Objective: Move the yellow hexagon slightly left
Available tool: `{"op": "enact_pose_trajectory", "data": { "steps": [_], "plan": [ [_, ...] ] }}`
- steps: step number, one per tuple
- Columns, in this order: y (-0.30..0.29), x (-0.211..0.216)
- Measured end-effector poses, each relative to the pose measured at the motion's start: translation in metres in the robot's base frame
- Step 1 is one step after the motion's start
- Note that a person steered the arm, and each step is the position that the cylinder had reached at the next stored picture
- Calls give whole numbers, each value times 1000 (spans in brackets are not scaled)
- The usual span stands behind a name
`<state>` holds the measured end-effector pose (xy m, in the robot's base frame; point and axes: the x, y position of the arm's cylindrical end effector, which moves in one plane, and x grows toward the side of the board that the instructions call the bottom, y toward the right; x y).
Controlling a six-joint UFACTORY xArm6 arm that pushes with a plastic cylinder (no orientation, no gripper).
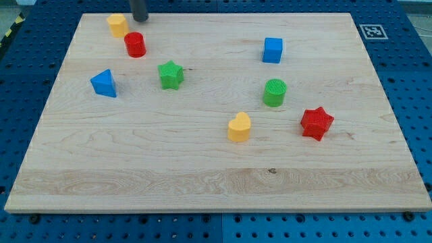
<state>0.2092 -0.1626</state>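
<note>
The yellow hexagon (117,25) sits near the top left corner of the wooden board (216,175). My tip (139,20) is at the view's top edge, just to the right of the yellow hexagon and just above the red cylinder (135,44). A small gap shows between the tip and the hexagon. Only the rod's lower end shows; the rest is cut off by the top of the view.
A blue triangle (104,83) and a green star (171,74) lie at the left. A blue cube (273,50), a green cylinder (275,92), a red star (316,123) and a yellow heart (239,127) lie towards the right. The board rests on a blue pegboard (412,61).
</note>
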Motion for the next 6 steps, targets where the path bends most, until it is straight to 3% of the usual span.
{"op": "enact_pose_trajectory", "data": {
  "steps": [3, 5, 6],
  "plan": [
    [-49, 17],
    [-19, 63],
    [-51, 64]
  ]
}}
